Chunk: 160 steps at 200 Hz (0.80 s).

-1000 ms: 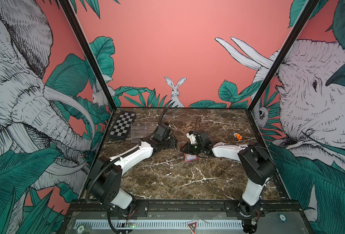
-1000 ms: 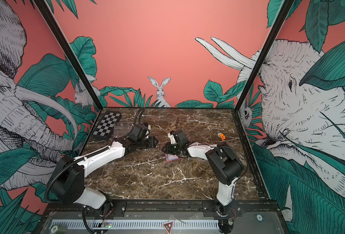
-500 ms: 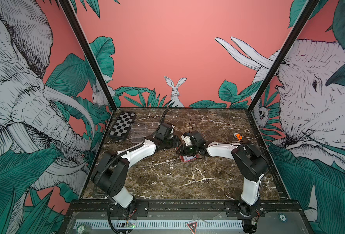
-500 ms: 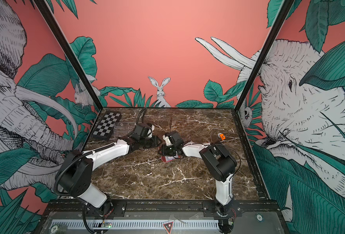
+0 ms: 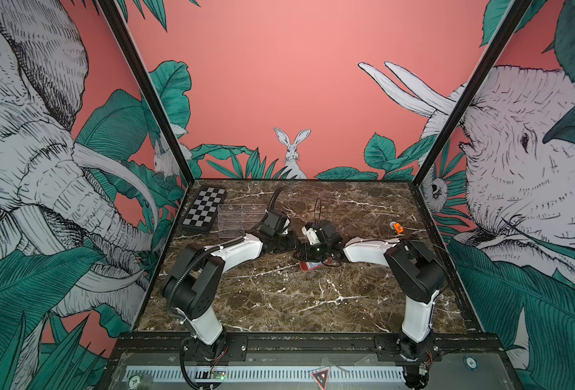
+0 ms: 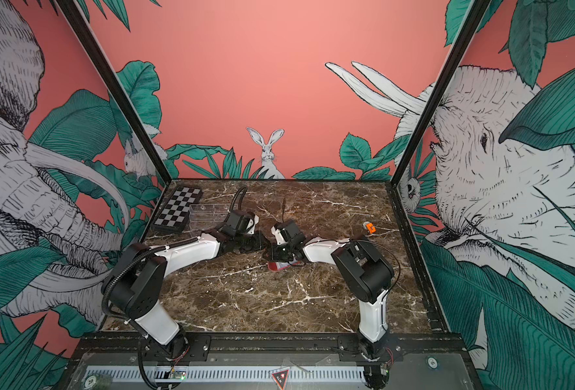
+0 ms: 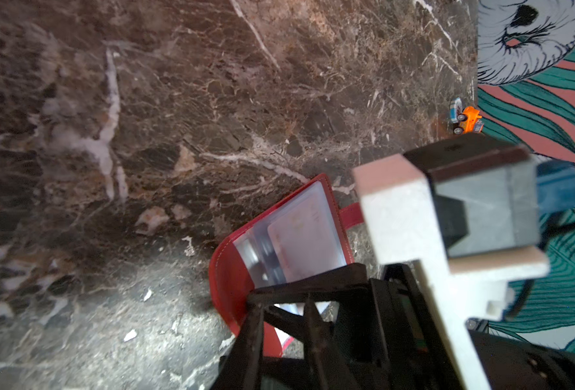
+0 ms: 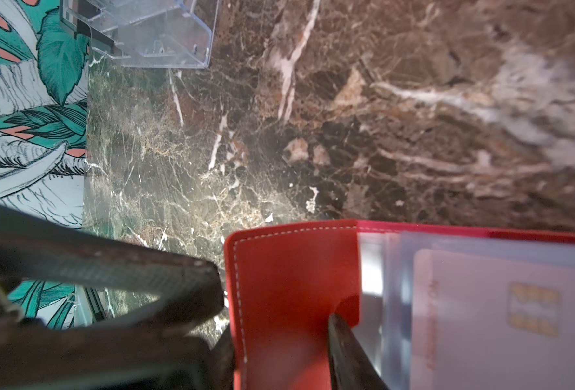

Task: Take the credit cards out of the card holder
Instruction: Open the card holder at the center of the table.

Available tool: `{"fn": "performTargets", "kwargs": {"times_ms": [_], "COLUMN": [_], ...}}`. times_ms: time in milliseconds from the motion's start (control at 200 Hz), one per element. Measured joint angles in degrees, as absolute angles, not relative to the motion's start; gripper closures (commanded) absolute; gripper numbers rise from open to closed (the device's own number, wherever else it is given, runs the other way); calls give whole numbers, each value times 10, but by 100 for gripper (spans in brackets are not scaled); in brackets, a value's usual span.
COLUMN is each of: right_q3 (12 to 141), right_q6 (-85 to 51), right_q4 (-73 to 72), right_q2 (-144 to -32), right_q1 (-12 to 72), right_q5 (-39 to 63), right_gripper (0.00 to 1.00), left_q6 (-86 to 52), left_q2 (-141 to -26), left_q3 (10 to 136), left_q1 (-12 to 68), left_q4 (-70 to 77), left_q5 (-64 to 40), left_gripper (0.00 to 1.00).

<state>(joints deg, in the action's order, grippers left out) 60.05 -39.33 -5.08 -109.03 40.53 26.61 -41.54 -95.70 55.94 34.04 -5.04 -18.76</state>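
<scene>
The left pincer (image 5: 294,245) is closing in beside the right pincer (image 8: 272,299), whose jaws are standing apart over the open card holder (image 5: 314,265) in the middle of the counter (image 5: 279,304). Whether the left one is clenching anything, I cannot tell. The credit cards (image 8: 499,320) are still sitting sleeved, so pulling looks next.

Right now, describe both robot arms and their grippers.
The left arm and right arm have white link shells between bulky black joint housings. A black corrugated cable runs along the left arm. The left gripper and right gripper have slim dark fingers.
</scene>
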Motion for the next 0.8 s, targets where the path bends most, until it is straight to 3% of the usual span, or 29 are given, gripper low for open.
{"fn": "performTargets", "kwargs": {"times_ms": [525,800], "right_q3": [592,570], "right_q6": [-392,-404], "right_q4": [-58,-58], "right_q2": [-1089,-1058], "right_q1": [409,411], "right_q5": [261,254], "right_gripper": [52,32], "left_q6": [-379,-352], "left_q2": [-984,-1010], "left_q3": [549,548], "left_q1": [334,338], "left_q4": [-80,-123], "left_q5": [-184,-181], "left_gripper": [88,92]}}
